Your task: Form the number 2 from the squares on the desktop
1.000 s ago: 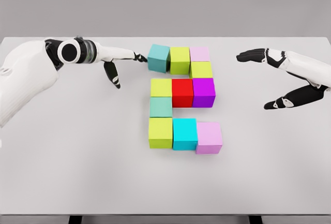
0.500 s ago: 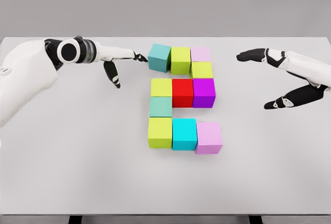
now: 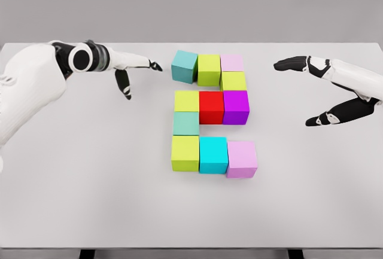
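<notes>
Coloured cubes lie on the white table in the shape of a 2. The top row is a teal cube (image 3: pixel 184 66), a lime cube (image 3: pixel 209 69) and a pale pink cube (image 3: pixel 231 62). Under the pink one sits a lime cube (image 3: pixel 233 81). The middle row is lime (image 3: pixel 186 100), red (image 3: pixel 210 106) and purple (image 3: pixel 236 106). A mint cube (image 3: pixel 185 123) leads down to the bottom row: lime (image 3: pixel 185 152), cyan (image 3: pixel 213 154), pink (image 3: pixel 242 158). My left hand (image 3: pixel 139 70) is open, a little left of the teal cube and apart from it. My right hand (image 3: pixel 311 88) hovers open at the right.
The table's (image 3: pixel 90 199) front edge runs along the bottom of the view. Its back edge lies just behind the top row of cubes.
My left hand has drawn back to the left, away from the teal cube it was touching. That cube was nudged slightly right before. The right hand has not moved.
</notes>
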{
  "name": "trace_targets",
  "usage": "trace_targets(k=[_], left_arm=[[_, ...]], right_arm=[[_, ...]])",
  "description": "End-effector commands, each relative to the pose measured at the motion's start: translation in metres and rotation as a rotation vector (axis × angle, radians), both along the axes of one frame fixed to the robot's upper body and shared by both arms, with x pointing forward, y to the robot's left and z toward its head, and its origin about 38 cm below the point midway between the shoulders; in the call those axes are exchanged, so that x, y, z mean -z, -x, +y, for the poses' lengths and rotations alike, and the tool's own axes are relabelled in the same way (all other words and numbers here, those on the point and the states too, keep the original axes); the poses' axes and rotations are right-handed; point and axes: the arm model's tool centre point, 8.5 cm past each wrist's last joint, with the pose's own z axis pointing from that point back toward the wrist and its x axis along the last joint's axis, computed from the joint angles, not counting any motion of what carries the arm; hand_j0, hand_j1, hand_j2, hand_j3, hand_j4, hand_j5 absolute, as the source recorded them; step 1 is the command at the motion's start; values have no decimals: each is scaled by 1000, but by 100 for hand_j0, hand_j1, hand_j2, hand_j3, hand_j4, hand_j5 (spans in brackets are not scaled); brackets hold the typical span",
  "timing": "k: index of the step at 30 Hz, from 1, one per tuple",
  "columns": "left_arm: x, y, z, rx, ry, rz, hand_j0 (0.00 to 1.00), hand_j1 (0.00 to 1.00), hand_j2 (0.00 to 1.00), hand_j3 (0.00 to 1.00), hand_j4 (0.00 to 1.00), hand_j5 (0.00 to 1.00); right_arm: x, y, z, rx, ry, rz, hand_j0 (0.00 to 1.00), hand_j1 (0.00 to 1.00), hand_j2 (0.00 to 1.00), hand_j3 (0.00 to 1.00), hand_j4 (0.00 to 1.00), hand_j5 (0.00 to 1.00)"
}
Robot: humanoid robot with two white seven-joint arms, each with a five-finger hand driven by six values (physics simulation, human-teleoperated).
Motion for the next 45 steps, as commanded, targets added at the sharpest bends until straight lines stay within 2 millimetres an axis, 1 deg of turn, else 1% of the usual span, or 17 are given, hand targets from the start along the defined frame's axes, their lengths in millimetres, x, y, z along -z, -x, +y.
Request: trace_targets(k=[1,2,4,5,7,10,12,15,17,28,30,45], left_arm=[[1,-1,1,8,-56,-22,100,100,100,100,100,100],[-3,-3,1,10,-68,-34,100,100,100,100,100,100],[-3,-3,-1,21,-87,-42,100,100,100,100,100,100],[-2,-3,-7,30,-91,-45,100,100,100,100,100,100],[-2,-3,-8,35,-104,-51,100,100,100,100,100,100],[-1,-3,-15,52,-119,-59,100,100,100,100,100,100],[-1,-2,-24,75,-130,-67,100,100,100,100,100,100],[-1,-2,-27,82,-139,-73,100,100,100,100,100,100],[2,-1,-34,92,-139,-72,100,100,100,100,100,100],[2,-1,-38,91,-137,-72,100,100,100,100,100,100],[3,-1,-43,98,-133,-72,100,100,100,100,100,100],[5,2,-45,117,-126,-68,100,100,100,100,100,100]], right_arm=[[0,0,0,1,-6,5,100,100,100,100,100,100],[-1,0,0,1,-6,3,100,100,100,100,100,100],[-2,0,-1,3,-4,2,100,100,100,100,100,100],[-2,0,-1,4,-3,3,100,100,100,100,100,100],[-2,-1,-1,5,-6,4,100,100,100,100,100,100],[-1,-3,-1,23,-5,22,100,100,100,100,100,100],[0,-3,-1,23,-2,24,100,100,100,100,100,100],[-1,-3,-1,23,-2,23,100,100,100,100,100,100],[0,-3,-1,23,-4,24,100,100,100,100,100,100],[0,-3,0,22,-3,26,100,100,100,100,100,100],[1,-3,0,22,-3,27,100,100,100,100,100,100],[0,-3,0,23,-5,25,100,100,100,100,100,100]])
